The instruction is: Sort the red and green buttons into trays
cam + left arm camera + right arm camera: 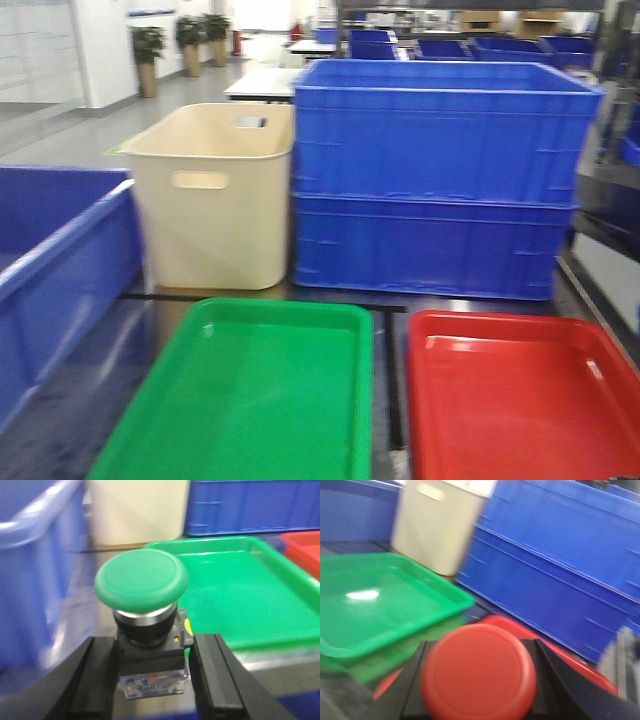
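Though both wrist views are soft, the grips read OK. The left claw [152,677] is clamped on the green button [141,580]. Black fingers [95,685] press both sides of its dark square body, with the green mushroom cap up and a clear base block below the grip. The green tray [240,595] lies just beyond it to the right.

The right claw [480,695] is closed around the red button [479,672]. The red cap fills the gap between the two dark fingers. The button's body is hidden under the cap, so I can't see the contact itself. The red tray [585,672] shows just behind it, with the green tray off to the left.

Front view: both trays sit flat on the tabletop [70,430], side by side with a narrow dark strip between them. The cream tub [215,200] with a handle slot stands behind the green tray. The two stacked blue crates [440,180] stand behind the red tray, right against the tub. Another blue crate [60,250] sits at the left edge.
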{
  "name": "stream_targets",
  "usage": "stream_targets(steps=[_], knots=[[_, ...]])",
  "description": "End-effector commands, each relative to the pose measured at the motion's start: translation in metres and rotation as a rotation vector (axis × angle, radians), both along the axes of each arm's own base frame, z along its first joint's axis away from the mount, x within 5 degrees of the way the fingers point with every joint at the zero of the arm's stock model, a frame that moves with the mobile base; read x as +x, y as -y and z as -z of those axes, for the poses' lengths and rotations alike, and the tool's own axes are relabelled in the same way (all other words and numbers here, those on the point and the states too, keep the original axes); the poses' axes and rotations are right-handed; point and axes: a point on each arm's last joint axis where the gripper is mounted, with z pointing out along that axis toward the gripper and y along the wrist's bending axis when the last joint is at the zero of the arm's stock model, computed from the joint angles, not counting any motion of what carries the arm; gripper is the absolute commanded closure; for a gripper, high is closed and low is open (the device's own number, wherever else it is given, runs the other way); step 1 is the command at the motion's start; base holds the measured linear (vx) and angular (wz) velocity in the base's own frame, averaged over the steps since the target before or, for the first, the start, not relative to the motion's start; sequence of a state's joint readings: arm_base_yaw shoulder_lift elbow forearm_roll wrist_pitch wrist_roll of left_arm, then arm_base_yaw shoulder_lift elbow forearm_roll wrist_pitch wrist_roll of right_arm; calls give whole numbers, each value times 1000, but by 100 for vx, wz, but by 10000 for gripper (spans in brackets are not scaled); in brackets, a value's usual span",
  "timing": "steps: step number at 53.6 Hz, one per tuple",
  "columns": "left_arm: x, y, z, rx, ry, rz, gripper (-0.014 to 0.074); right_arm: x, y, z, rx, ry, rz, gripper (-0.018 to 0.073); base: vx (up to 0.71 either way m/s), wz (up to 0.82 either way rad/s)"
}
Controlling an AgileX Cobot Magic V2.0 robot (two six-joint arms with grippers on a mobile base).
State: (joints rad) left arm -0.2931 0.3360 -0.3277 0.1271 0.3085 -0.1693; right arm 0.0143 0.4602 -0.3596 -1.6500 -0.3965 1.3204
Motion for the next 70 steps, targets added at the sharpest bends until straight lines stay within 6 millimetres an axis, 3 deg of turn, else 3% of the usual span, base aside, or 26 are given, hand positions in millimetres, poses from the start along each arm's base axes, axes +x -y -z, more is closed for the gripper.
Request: stream_targets(steps=[1, 18, 70], knots=[[1, 2, -17, -33, 104, 15, 596, 0, 2, -13, 32, 32, 19, 566, 20, -60], [1, 2, -17, -33, 104, 15, 596, 0, 2, -13, 32, 32, 19, 566, 9, -28], [1, 2, -17, -33, 105, 15, 596, -1, -1, -13, 44, 30, -12, 566, 0, 0]])
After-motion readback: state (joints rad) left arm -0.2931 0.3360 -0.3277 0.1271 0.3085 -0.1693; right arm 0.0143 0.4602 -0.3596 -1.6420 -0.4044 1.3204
